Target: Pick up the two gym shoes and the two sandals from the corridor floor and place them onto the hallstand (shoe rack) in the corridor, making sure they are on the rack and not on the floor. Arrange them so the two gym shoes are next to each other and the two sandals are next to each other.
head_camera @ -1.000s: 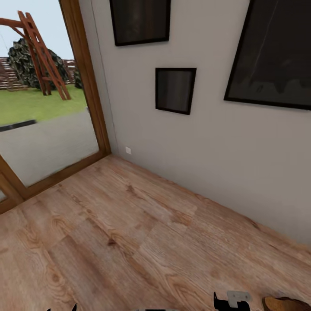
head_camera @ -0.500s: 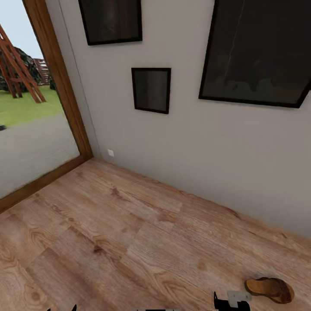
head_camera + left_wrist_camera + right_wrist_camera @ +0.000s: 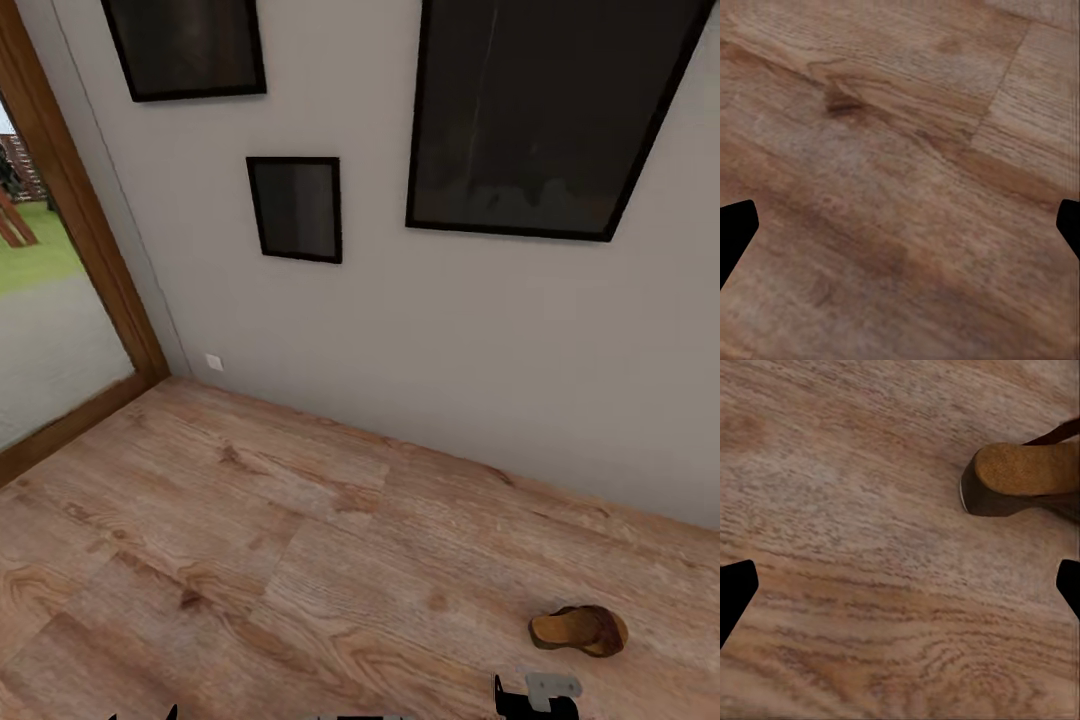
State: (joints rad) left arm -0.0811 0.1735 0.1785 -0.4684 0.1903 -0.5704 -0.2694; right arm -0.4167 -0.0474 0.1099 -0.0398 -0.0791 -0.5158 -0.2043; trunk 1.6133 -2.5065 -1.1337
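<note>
Both pairs of jaws stand wide with nothing between them, the left gripper (image 3: 900,221) and right gripper (image 3: 900,585) hanging over bare corridor floor (image 3: 300,540). Open planks run from the wooden door frame (image 3: 85,250) to the grey wall (image 3: 450,340), which carries three dark framed pictures (image 3: 295,208). Since a second ago the camera has swung right: the doorway has slid toward the left edge, and a sandal (image 3: 579,630) has come fully into view. It lies flat on the floor near the wall, just ahead of the right gripper, dark-brown-soled with a tan footbed and dark-brown strap.
</note>
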